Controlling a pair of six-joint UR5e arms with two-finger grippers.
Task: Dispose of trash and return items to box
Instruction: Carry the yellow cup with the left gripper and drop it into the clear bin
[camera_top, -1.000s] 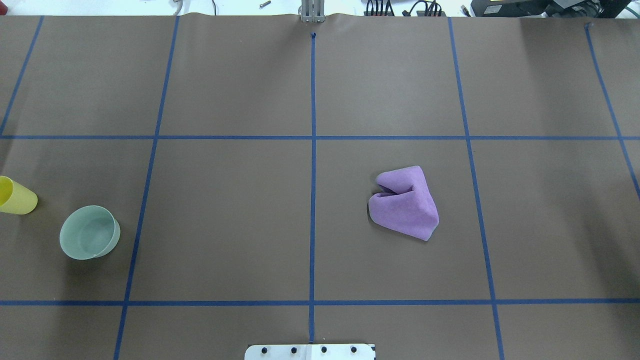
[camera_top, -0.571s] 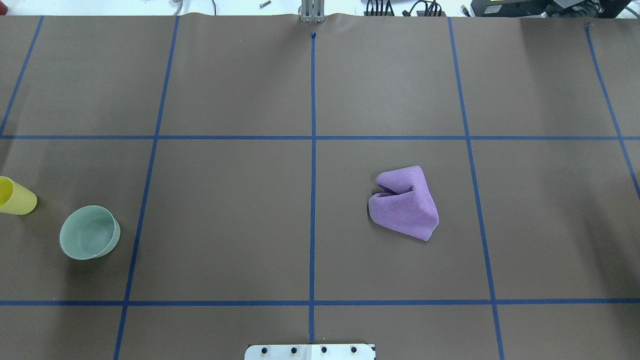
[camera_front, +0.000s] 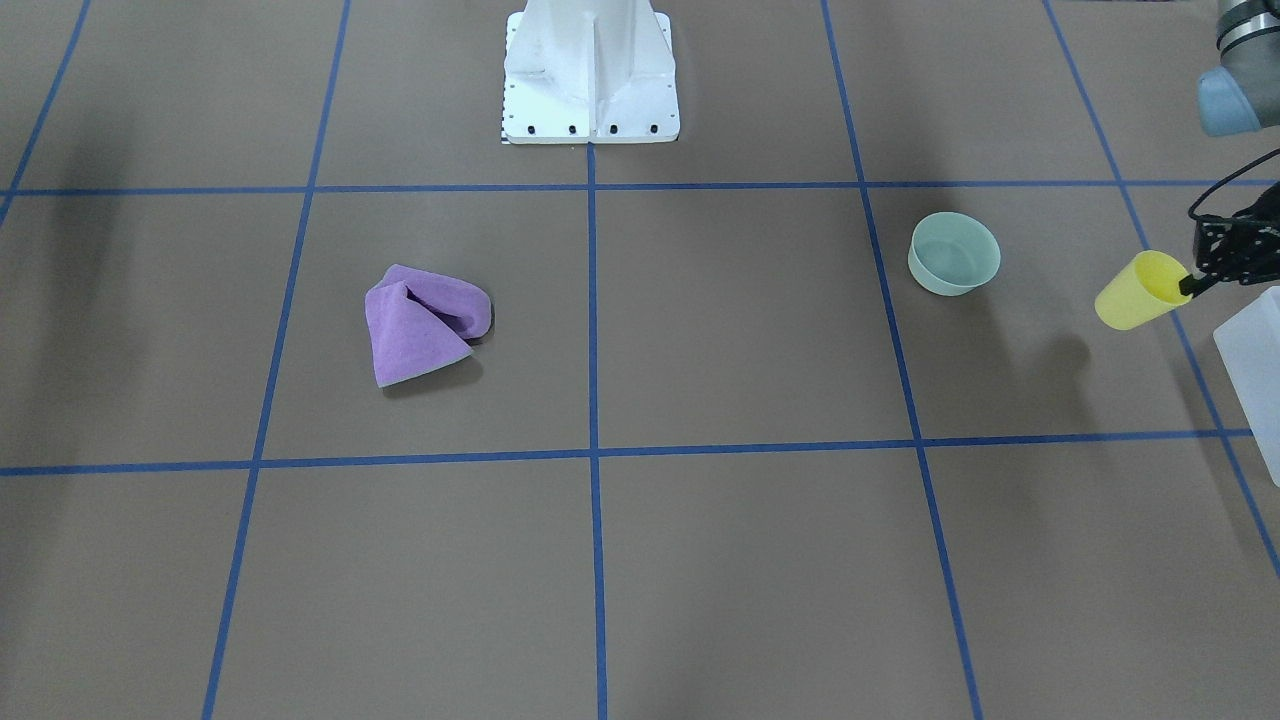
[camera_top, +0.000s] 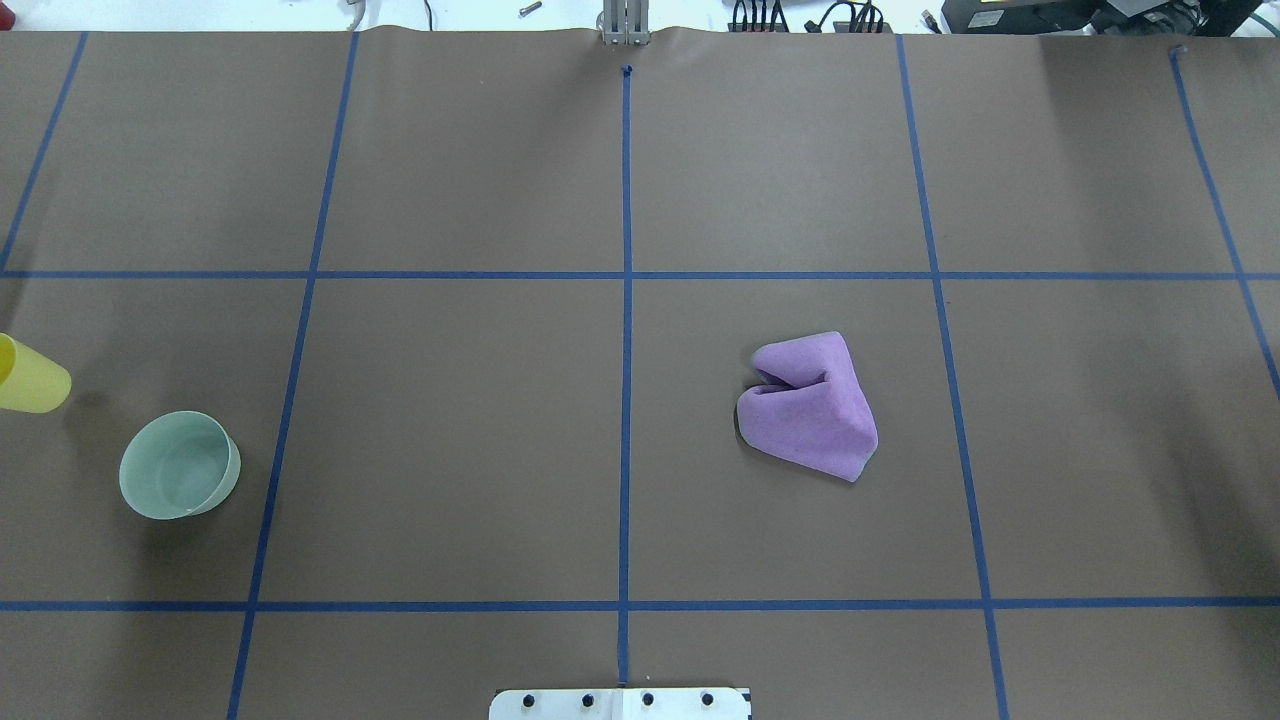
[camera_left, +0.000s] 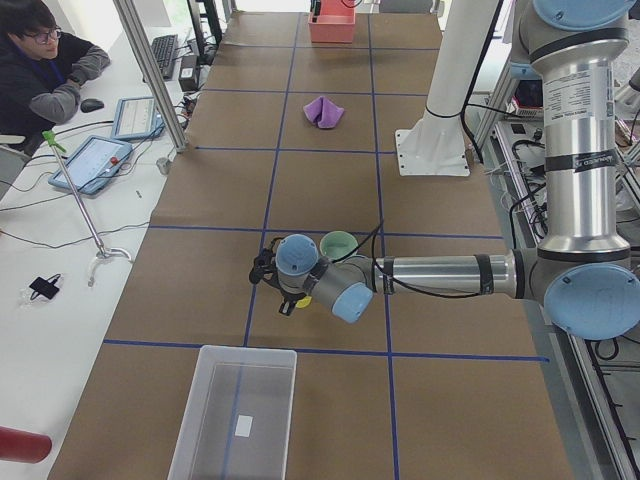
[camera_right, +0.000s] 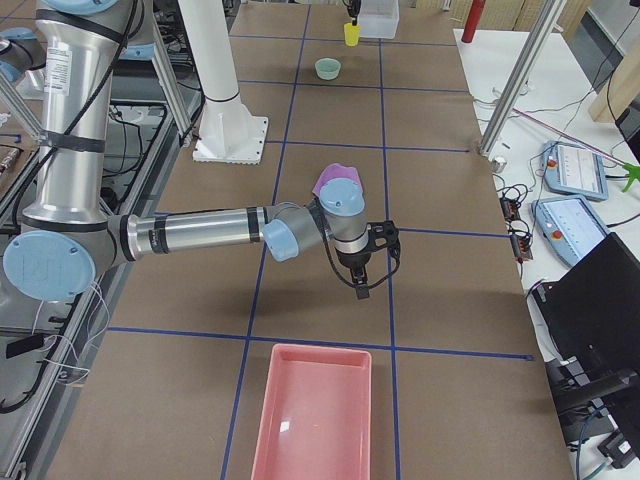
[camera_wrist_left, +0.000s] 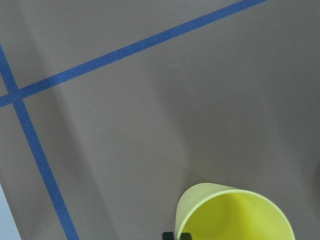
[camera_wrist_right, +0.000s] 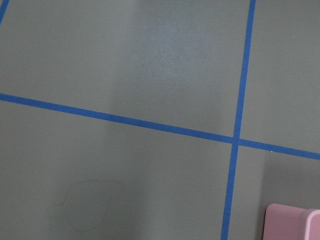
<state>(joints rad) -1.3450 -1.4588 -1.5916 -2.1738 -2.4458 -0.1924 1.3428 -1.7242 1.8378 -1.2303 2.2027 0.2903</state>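
Note:
My left gripper (camera_front: 1190, 283) is shut on the rim of the yellow cup (camera_front: 1135, 292) and holds it tilted above the table. The cup also shows at the left edge of the overhead view (camera_top: 30, 378) and in the left wrist view (camera_wrist_left: 235, 215). The mint-green bowl (camera_front: 955, 253) stands upright on the table beside it (camera_top: 180, 465). The frosted white box (camera_front: 1255, 360) stands just past the cup and looks empty in the exterior left view (camera_left: 235, 415). My right gripper (camera_right: 360, 285) hangs over bare table; I cannot tell whether it is open or shut.
A crumpled purple cloth (camera_top: 810, 410) lies right of the table's middle (camera_front: 420, 325). A pink bin (camera_right: 310, 415) stands at the table's right end. The white robot base (camera_front: 590, 70) is bolted at the near edge. A person sits at the side desk (camera_left: 45, 65).
The yellow cup has moved a little higher above the table. The bowl and cloth have not moved.

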